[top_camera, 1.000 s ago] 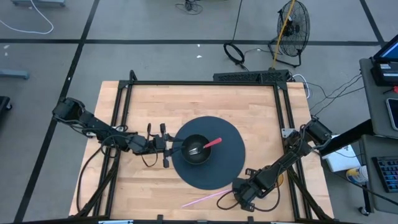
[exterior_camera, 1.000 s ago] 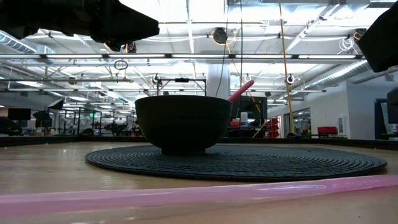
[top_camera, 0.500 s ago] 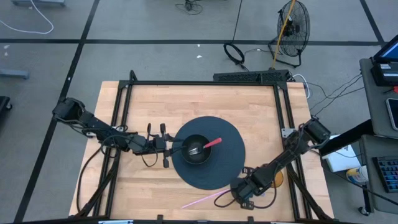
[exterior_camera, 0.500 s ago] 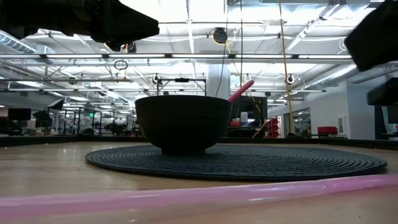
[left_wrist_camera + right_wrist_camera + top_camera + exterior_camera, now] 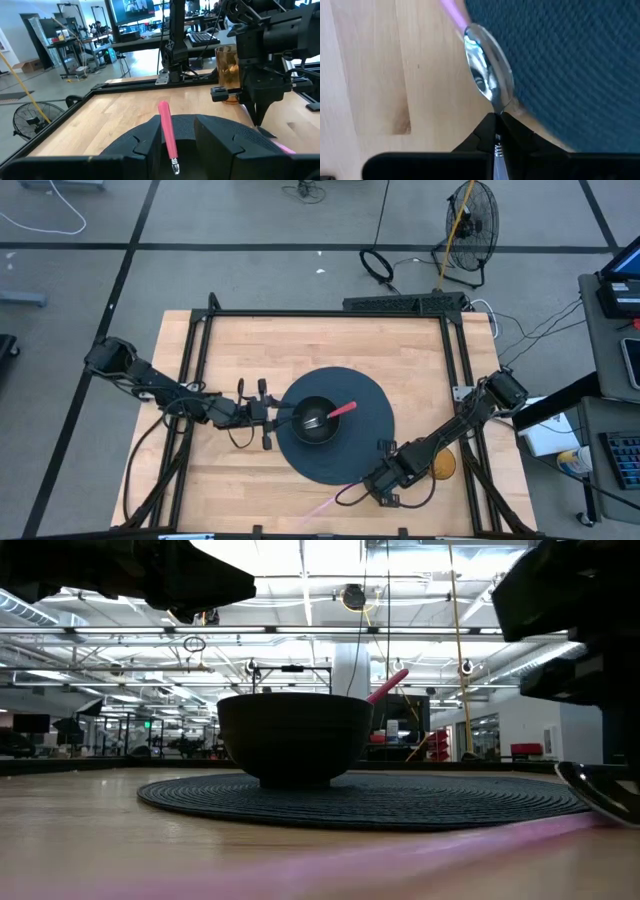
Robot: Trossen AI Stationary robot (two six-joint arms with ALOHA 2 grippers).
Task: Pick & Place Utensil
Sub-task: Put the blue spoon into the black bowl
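So the pink-handled metal spoon [image 5: 322, 507] is held low over the light wooden table [image 5: 230, 480] just off the round dark woven mat [image 5: 345, 465], bowl pointing away from the right gripper [image 5: 372, 492], which is pinched onto the neck. Left gripper [image 5: 268, 416] waits by the black bowl [image 5: 315, 420], can't tell its fingers.

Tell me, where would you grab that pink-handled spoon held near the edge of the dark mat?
Probably by the thin neck or pink handle, coming straight down from above. The spoon is held tilted just over the wooden table, its shiny bowl beside the mat, too wide and slippery to pinch. The right gripper already has its jaws closed at the neck.
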